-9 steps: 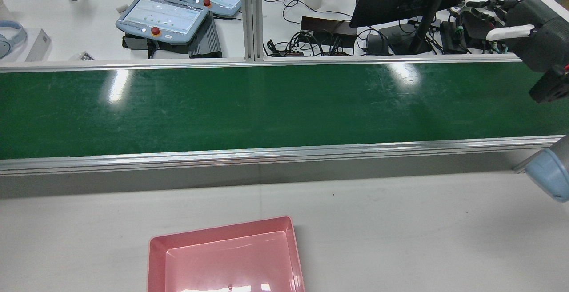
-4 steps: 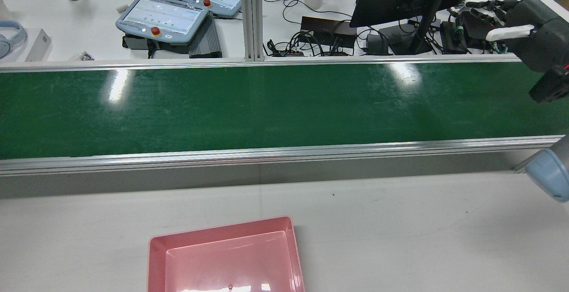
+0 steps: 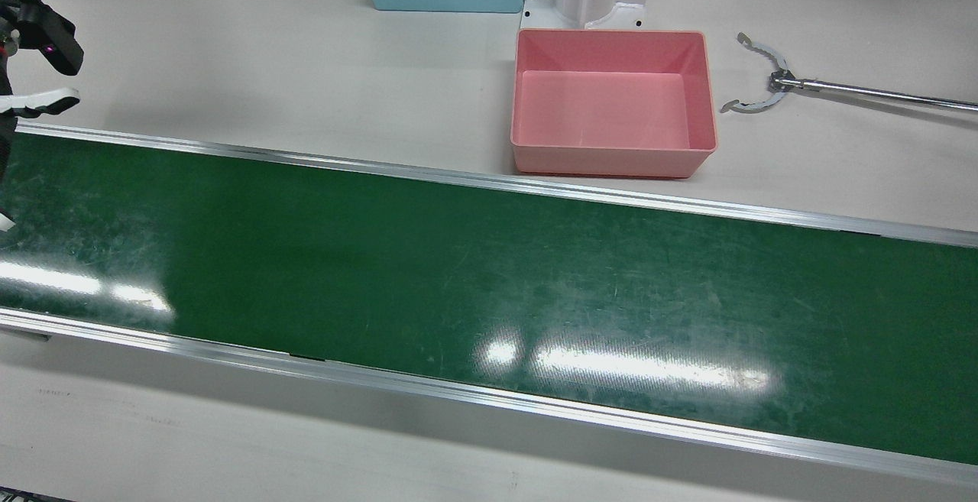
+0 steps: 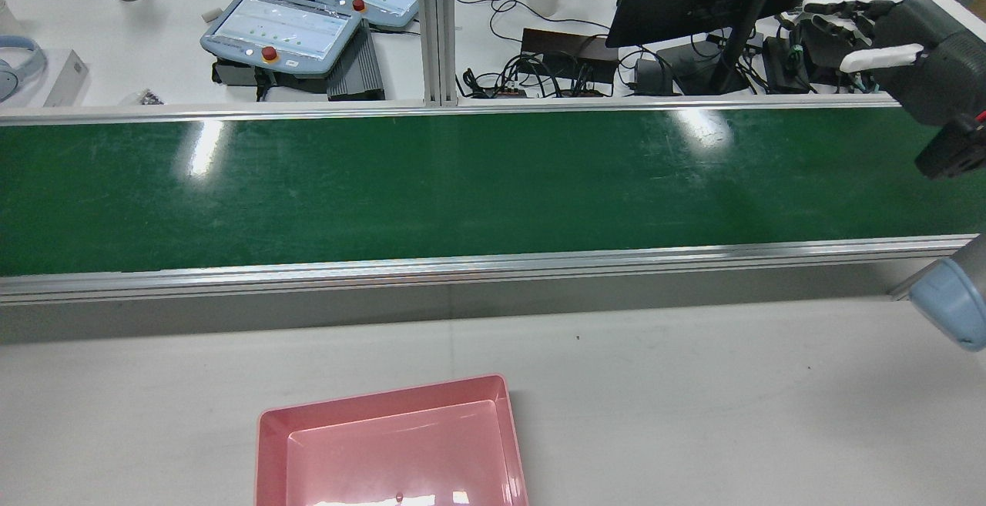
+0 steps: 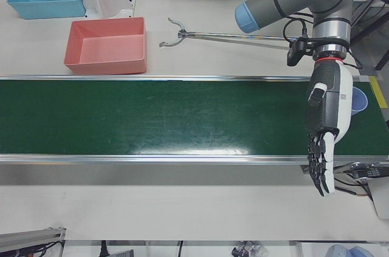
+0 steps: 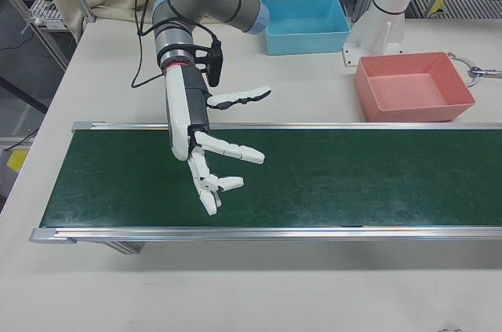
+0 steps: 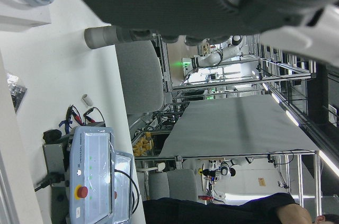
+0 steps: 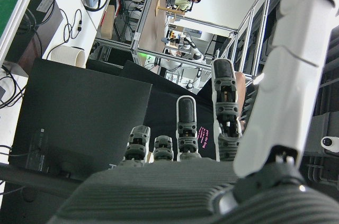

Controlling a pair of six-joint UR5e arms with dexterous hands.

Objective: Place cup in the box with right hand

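Cup by the left hand on the belt (image 3: 489, 273); right hand (image 6: 210, 161), fingers spread and empty, waits above it, pink box (image 3: 611, 101) ready on the bench. Left hand (image 5: 325, 129) hangs open.

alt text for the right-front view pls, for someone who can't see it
The robot's right hand hangs open above the left part of an empty green conveyor belt, fingers spread and holding nothing. Behind the belt on the white table sit an empty pink box at right and a blue box farther back; no cup shows.
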